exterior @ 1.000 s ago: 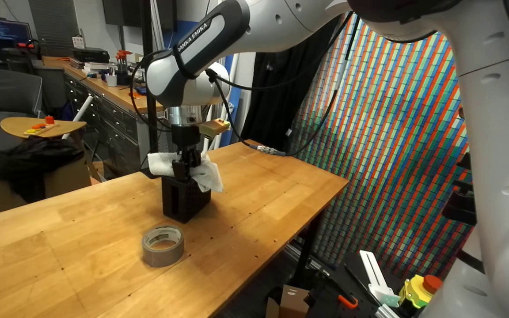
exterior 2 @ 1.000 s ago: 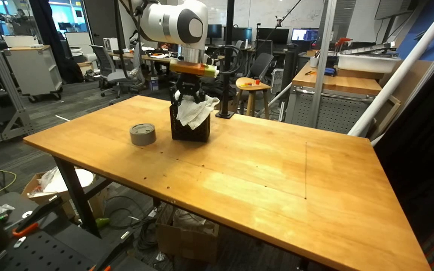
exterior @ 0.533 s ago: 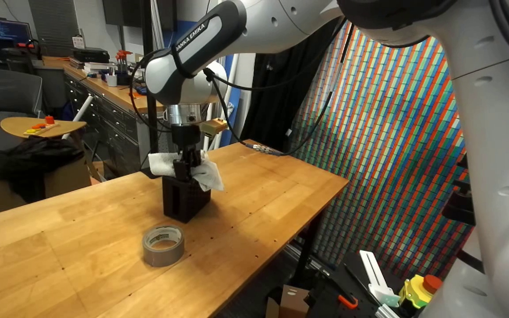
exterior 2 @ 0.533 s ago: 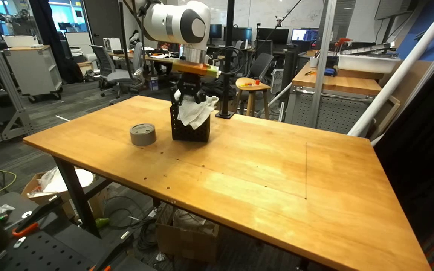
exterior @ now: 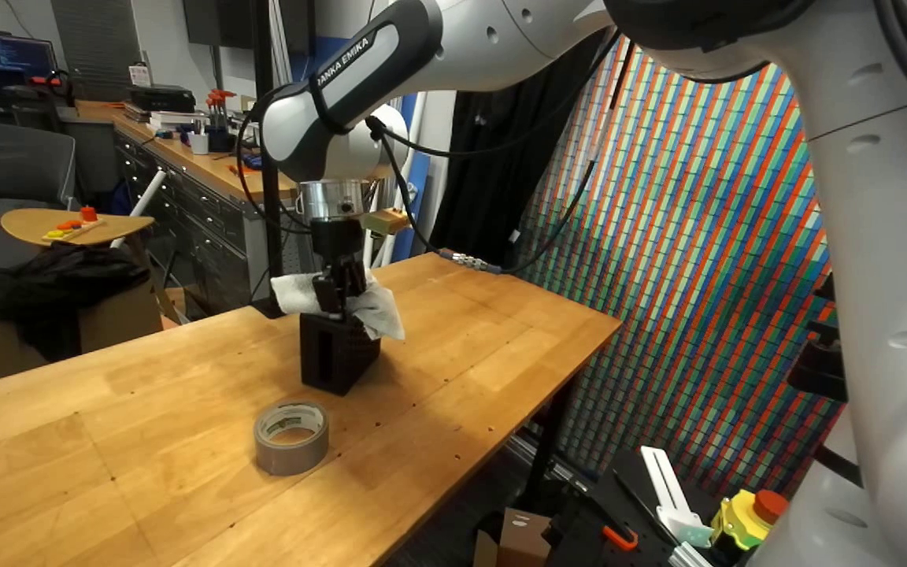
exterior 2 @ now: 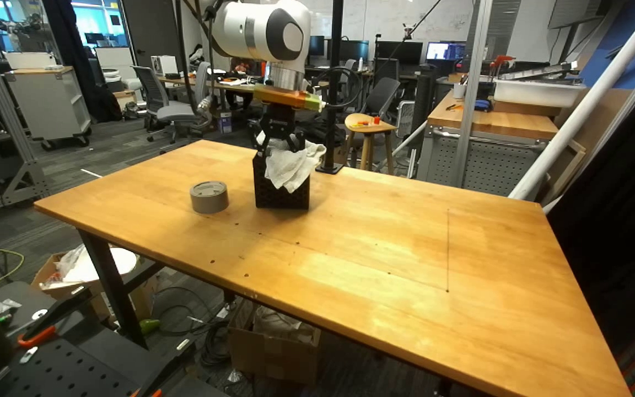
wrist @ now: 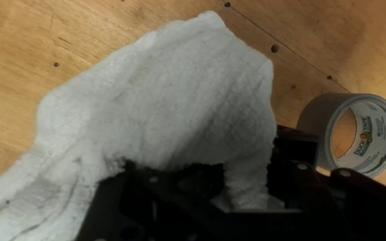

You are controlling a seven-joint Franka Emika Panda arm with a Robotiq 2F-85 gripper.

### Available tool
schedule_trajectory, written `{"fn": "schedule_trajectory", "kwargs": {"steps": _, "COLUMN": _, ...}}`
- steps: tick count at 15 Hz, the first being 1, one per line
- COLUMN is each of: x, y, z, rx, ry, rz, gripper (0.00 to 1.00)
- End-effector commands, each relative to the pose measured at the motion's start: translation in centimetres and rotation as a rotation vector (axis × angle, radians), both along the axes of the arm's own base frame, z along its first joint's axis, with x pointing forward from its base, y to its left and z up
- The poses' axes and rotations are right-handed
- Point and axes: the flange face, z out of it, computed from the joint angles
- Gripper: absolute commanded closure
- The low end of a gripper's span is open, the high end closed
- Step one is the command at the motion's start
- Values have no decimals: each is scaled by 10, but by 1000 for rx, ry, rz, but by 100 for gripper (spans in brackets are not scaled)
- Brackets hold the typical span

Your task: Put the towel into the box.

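In an exterior view, your gripper (exterior: 342, 299) stood over the box (exterior: 357, 354); in an exterior view, the towel (exterior 2: 291, 168) draped over its rim; in the wrist view, it obscured the jaw tips (wide or narrow, I couldn't tell).

Windows (exterior 2: 89, 21) glowing at ten o'clock in an exterior view, stool (exterior 2: 371, 128) standing at one, white pole (exterior 2: 591, 101) leaning at two, black curtain (exterior 2: 620, 201) hanging at three
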Motion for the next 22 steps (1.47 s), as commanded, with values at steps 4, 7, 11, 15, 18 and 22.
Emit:
{"fn": "schedule_trajectory", "kwargs": {"steps": 4, "x": -14, "y": 2, "z": 37, "rx": -41, "ry": 15, "rz": -14, "gripper": 4}}
{"fn": "schedule_trajectory", "kwargs": {"steps": 7, "x": -19, "y": 3, "z": 55, "rx": -58, "ry": 12, "rz": -21, "gripper": 0}}
{"fn": "schedule_trajectory", "kwargs": {"steps": 11, "x": -23, "y": -3, "z": 87, "rx": -111, "ry": -12, "rz": -21, "gripper": 0}}
{"fn": "schedule_trajectory", "kwargs": {"steps": 15, "x": -23, "y": -6, "z": 114, "rx": -154, "ry": -58, "rz": -12, "gripper": 34}}
{"fn": "schedule_trajectory", "kwargs": {"steps": 18, "x": -20, "y": -1, "z": 121, "rx": -164, "ry": -81, "rz": 2, "gripper": 58}}
{"fn": "schedule_trajectory", "kwargs": {"steps": 22, "x": -16, "y": 9, "z": 113, "rx": -150, "ry": -89, "rz": 19, "gripper": 87}}
